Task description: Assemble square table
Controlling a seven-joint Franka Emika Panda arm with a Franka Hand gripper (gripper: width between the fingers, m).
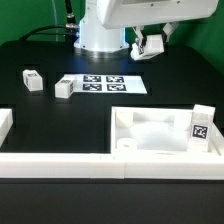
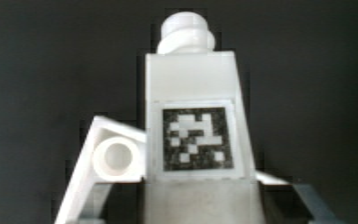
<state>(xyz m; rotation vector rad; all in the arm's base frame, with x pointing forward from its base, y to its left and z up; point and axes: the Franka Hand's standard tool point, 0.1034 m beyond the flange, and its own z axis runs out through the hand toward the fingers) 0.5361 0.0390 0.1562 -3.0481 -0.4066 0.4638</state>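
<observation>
Nearest, a long white bar (image 1: 60, 160) lies across the black counter (image 1: 60, 125). The square tabletop (image 1: 150, 128) sits just behind it, toward the exterior view's right. A standing leg (image 1: 201, 124) is upright at the tabletop's near corner on that side. Farther back, a small leg (image 1: 30, 80) and a second small leg (image 1: 65, 87) lie beside the marker board (image 1: 103, 84). Up by the robot's base, the end effector (image 1: 150, 44) is partly closed, clamped on a tagged leg (image 2: 194, 110) whose round peg (image 2: 188, 30) sticks out beyond it.
</observation>
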